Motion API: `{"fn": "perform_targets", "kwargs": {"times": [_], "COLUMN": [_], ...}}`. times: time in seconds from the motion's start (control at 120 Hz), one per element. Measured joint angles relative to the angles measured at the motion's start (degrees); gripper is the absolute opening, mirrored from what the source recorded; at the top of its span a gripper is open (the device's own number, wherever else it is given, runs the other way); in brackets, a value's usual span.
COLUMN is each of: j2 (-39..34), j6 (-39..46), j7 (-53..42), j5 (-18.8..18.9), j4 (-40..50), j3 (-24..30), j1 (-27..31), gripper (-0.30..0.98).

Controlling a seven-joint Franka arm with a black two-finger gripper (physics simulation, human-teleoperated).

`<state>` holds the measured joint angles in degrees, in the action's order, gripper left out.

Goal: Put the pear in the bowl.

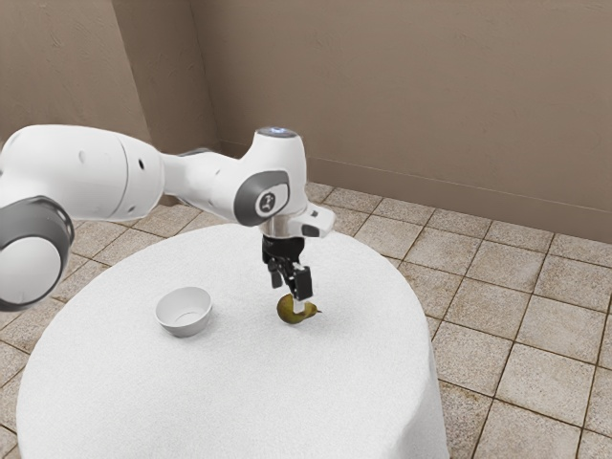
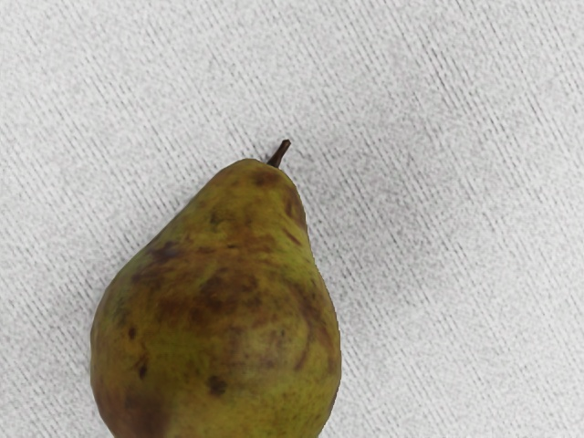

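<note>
The pear [image 1: 295, 312] lies on the white-covered table [image 1: 229, 402] in the exterior view, under your gripper [image 1: 289, 293], whose fingers stand apart around it. Your empty white bowl [image 1: 185, 312] sits well apart from it, toward the exterior view's left. The arm [image 1: 210, 182] bears a dark round emblem [image 1: 268, 202], too small to read.

In the wrist view, you see the pear's brown-blotched green skin and dark stem [image 2: 280, 153] against the cloth [image 2: 456, 109].
</note>
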<state>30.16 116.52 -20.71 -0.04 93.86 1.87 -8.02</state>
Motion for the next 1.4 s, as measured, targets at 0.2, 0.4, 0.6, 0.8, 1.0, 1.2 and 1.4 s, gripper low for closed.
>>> {"fn": "perform_targets", "kwargs": {"times": [0.2, 0.4, 0.6, 0.8, 1.0, 1.2, 1.4], "j2": [0.4, 2.4, 3.7, 5.4, 5.2, 3.9, -3.0], "j6": [3.6, 6.4, 8.1, 8.8, 9.0, 8.8, 6.1], "j7": [-4.7, -8.5, -11.4, -13.4, -14.8, -15.3, -15.4], "j5": [-1.5, -2.4, -2.5, -2.6, -2.7, -2.3, -1.9], "j4": [2.9, 3.0, 2.0, 0.4, 0.3, 0.4, 2.7], "j3": [-0.1, -0.2, -0.2, 0.0, 0.0, 0.0, -1.8], "j1": [0.8, 1.0, 1.5, 1.5, 1.5, 1.5, 1.7], "gripper": [0.69, 0.69, 0.68, 0.59, 0.4, 0.31, 0.24]}}
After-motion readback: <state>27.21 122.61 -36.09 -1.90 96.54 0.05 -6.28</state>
